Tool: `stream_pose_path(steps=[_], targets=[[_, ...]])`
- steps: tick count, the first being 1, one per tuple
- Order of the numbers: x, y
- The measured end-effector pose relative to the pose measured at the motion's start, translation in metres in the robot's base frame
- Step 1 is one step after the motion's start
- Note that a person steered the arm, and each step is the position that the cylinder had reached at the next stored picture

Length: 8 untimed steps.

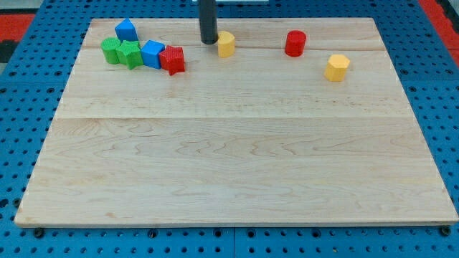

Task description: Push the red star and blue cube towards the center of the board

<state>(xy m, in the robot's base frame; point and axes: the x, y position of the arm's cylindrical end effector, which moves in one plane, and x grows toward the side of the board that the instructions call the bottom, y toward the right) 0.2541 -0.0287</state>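
1. My tip (208, 41) sits near the view's top, on the bench (229, 165), just left of a yellow block (226, 44) — touching or nearly so, hard to tell.
2. No pincer on this rig — just the rod, so nothing is grasped.
3. Red star (172, 59) is at the upper left, well left of my tip, pressed against the blue cube (152, 54) on its left.
4. Left of the cube: two green blocks (122, 52), clustered and touching.
5. Another blue block (126, 30) stands just above the cluster.
6. Red cylinder (295, 44) upper right; a second yellow block (336, 68) further right, apart.
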Motion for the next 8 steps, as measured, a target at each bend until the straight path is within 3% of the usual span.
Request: stream_pose_path(steps=[2, 3, 5, 6, 7, 8], targets=[[0.023, 0.0], [-0.027, -0.04], [0.007, -0.127], [0.031, -0.143], [0.071, -0.11], [0.08, -0.097]])
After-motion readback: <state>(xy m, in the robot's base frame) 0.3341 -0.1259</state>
